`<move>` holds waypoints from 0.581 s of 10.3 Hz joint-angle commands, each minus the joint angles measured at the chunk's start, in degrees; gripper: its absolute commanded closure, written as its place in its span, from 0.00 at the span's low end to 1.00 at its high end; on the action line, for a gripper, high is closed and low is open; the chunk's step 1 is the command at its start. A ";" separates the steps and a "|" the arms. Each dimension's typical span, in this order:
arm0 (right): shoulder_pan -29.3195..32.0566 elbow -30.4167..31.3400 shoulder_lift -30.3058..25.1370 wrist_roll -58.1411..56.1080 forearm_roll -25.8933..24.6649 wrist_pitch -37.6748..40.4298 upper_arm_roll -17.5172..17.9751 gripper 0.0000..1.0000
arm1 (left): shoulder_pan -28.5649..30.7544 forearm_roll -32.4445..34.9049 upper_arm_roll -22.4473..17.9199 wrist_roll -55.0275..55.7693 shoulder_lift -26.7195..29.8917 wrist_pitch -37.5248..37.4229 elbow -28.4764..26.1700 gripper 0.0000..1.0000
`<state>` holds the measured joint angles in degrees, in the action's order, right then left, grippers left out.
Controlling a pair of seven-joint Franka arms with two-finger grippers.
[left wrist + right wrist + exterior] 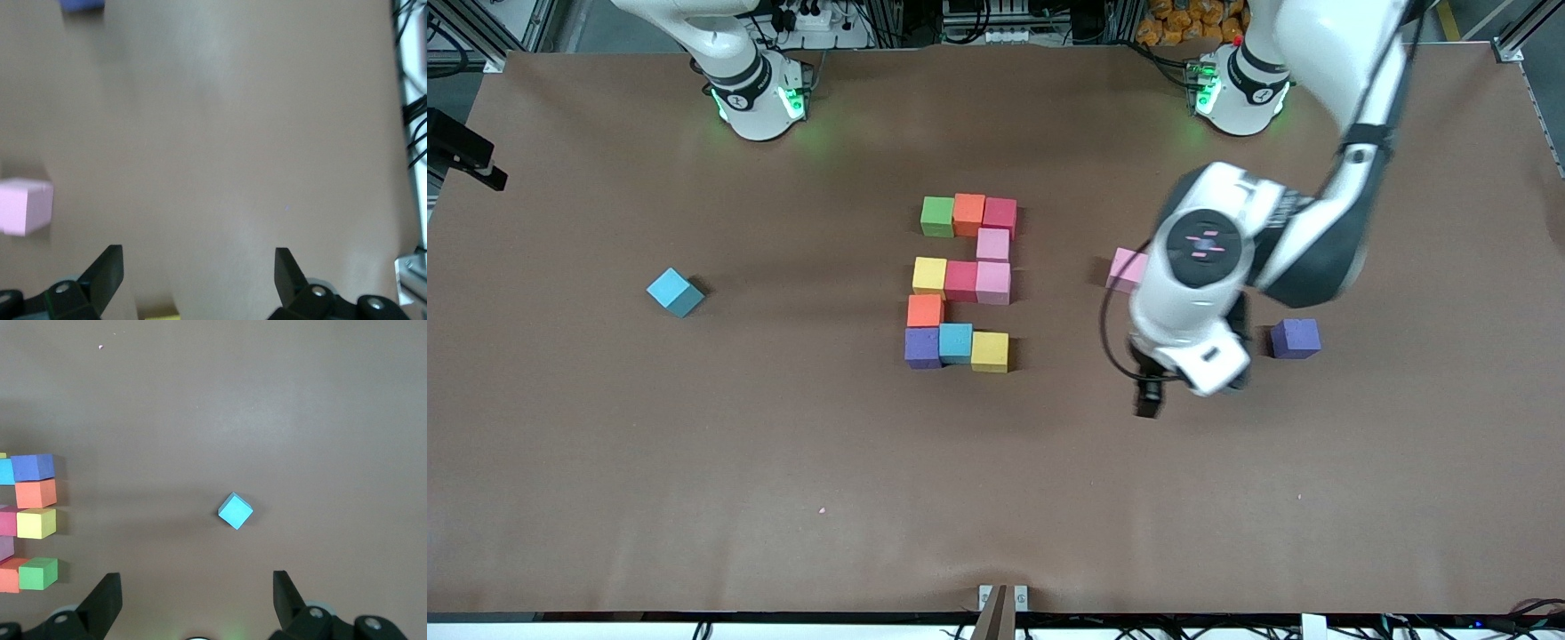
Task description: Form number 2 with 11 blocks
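The number 2 lies mid-table, built of coloured blocks set edge to edge: green, orange and red along the edge farthest from the front camera, purple, blue and yellow along the nearest. One side of it shows in the right wrist view. My left gripper hangs open and empty over bare table, toward the left arm's end from the number. My right gripper is open and empty, high above the table; that arm waits, and only its base and part of its gripper show in the front view.
Three loose blocks lie apart from the number. A light blue one is toward the right arm's end. A pink one, partly hidden by the left arm, and a purple one are toward the left arm's end.
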<state>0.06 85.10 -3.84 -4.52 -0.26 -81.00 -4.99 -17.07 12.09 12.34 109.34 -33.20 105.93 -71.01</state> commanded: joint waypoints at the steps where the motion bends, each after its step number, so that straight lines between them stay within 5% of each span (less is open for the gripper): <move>1: 0.38 -1.25 0.59 0.65 0.08 0.58 0.33 0.00 | 3.43 -2.33 0.32 -8.75 4.70 -3.34 -2.02 0.00; 6: 0.30 -1.25 0.59 0.74 0.17 0.58 0.33 0.00 | 8.80 -9.62 0.23 -25.82 13.39 -15.57 -6.56 0.00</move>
<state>0.04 85.05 -3.82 -4.52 -0.25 -81.00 -4.93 -9.37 4.70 12.35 86.62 -24.83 91.34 -71.78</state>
